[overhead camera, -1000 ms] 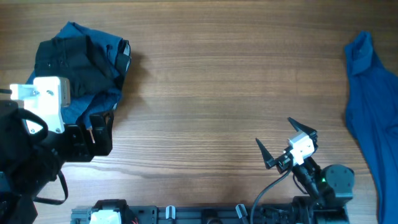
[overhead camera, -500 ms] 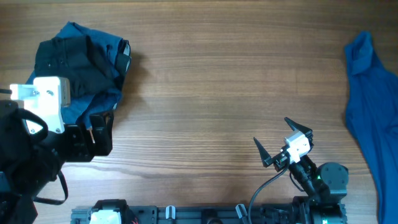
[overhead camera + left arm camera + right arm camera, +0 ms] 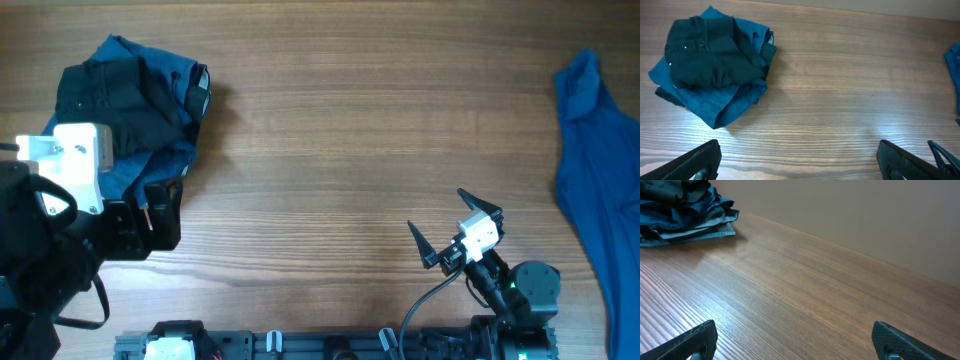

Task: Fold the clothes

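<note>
A pile of folded clothes (image 3: 130, 110) lies at the table's far left: a dark garment with small white specks (image 3: 710, 55) on top of blue garments (image 3: 720, 107). The pile also shows in the right wrist view (image 3: 682, 210). A bright-blue garment (image 3: 595, 170) lies spread at the right edge, and its edge shows in the left wrist view (image 3: 954, 65). My left gripper (image 3: 800, 165) is open and empty, on the near side of the pile. My right gripper (image 3: 437, 212) is open and empty over bare wood at the front right, and its own view (image 3: 795, 345) shows the same.
The wooden table (image 3: 360, 130) stretches between the pile and the bright-blue garment. My left arm's body (image 3: 50, 230) covers the front left corner. A plain wall (image 3: 865, 215) stands behind the table's far edge.
My right gripper has shifted slightly to the left and then held still. The left arm and the clothes have not moved.
</note>
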### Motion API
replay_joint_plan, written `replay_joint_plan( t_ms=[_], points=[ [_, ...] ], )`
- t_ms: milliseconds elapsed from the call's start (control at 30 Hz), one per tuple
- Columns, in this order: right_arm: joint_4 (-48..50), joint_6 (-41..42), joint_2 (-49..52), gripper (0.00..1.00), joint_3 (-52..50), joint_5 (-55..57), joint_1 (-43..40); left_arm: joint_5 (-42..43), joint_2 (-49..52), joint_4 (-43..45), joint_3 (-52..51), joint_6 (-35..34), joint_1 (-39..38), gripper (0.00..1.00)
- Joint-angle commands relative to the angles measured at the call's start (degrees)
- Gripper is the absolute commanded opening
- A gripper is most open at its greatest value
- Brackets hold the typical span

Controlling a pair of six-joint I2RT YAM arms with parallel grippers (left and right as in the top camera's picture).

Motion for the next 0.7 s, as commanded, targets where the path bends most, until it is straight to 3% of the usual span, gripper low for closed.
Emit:
replay_joint_plan(
  t_ms=[0, 133, 267, 333, 500, 667],
  points=[
    [0.33, 0.76, -0.74, 1.0, -0.04, -1.31, -0.24, -1.7, -0.48, 3.28, -0.66, -0.92, -0.46, 1.0],
    [0.33, 0.76, -0.74, 1.0, -0.04, -1.31, -0.24, -0.52, -5.14, 21.68, -11.45, -0.94, -0.46, 1.0],
    [0.33, 0.79, -0.74, 1.0, -0.04, -1.31, -0.24, 1.07, -15.3, 46.07, -34.07, -0.96, -0.46, 1.0],
    [0.33, 0.76, -0.74, 1.0, -0.04, -1.31, -0.24, 1.31, -20.31, 53.57, -43.45, -1.36, -0.46, 1.0],
    [0.33, 0.76, -0.74, 1.0, -0.04, -1.31, -0.24, 1.27, -34.77, 66.71, -66.23, -3.15, -0.46, 1.0],
    [0.33, 0.76, -0.74, 1.0, -0.04, -1.31, -0.24, 1.27, -45.75, 75.14, -81.4, -4.46, -0.46, 1.0]
  ],
)
